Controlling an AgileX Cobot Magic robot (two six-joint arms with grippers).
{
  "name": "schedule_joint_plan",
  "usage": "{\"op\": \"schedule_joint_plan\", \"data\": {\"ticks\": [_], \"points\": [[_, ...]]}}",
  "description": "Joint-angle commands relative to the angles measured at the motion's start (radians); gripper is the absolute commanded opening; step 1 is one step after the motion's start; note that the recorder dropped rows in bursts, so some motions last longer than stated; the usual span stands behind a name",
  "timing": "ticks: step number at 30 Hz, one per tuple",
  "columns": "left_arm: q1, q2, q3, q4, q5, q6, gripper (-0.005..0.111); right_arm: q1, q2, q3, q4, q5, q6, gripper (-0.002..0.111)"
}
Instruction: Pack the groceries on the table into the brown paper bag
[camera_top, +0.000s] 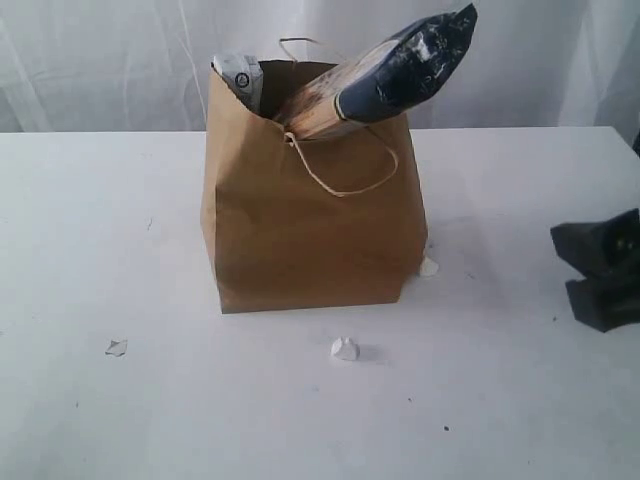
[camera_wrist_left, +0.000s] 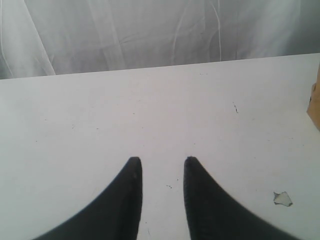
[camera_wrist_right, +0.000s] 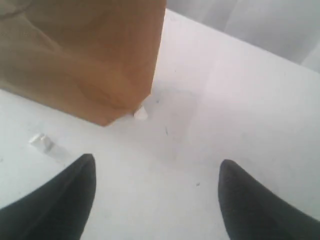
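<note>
The brown paper bag (camera_top: 310, 220) stands upright in the middle of the white table (camera_top: 500, 400). A long navy-tan packet (camera_top: 390, 75) leans out of its mouth toward the right. A grey-white package with a round black mark (camera_top: 240, 78) pokes up at the bag's left corner. The bag's other contents are hidden. My right gripper (camera_top: 600, 268) hovers at the table's right edge, open and empty; in the right wrist view it (camera_wrist_right: 156, 167) faces the bag's lower corner (camera_wrist_right: 85, 55). My left gripper (camera_wrist_left: 162, 160) is open over bare table, with a sliver of the bag (camera_wrist_left: 316, 107) at the frame edge.
Small white scraps lie on the table: one in front of the bag (camera_top: 345, 349), one at the front left (camera_top: 117, 347), one by the bag's right corner (camera_top: 429, 266). A white curtain hangs behind the table.
</note>
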Motion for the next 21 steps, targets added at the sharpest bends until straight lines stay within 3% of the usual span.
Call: {"op": "schedule_joint_plan", "data": {"ticks": [1,11,16,21], "points": [[0.004,-0.005,0.002,-0.008,0.0,-0.004,0.035,-0.001,0.048,0.022,0.007,0.019,-0.001,0.064],[0.004,-0.005,0.002,-0.008,0.0,-0.004,0.035,-0.018,0.179,0.048,-0.087,-0.042,-0.047,0.063],[0.004,-0.005,0.002,-0.008,0.0,-0.002,0.035,-0.217,0.298,0.09,-0.08,-0.255,-0.051,0.063],[0.004,-0.005,0.002,-0.008,0.0,-0.003,0.035,-0.401,0.473,0.084,0.143,-0.437,-0.128,0.063]]}}
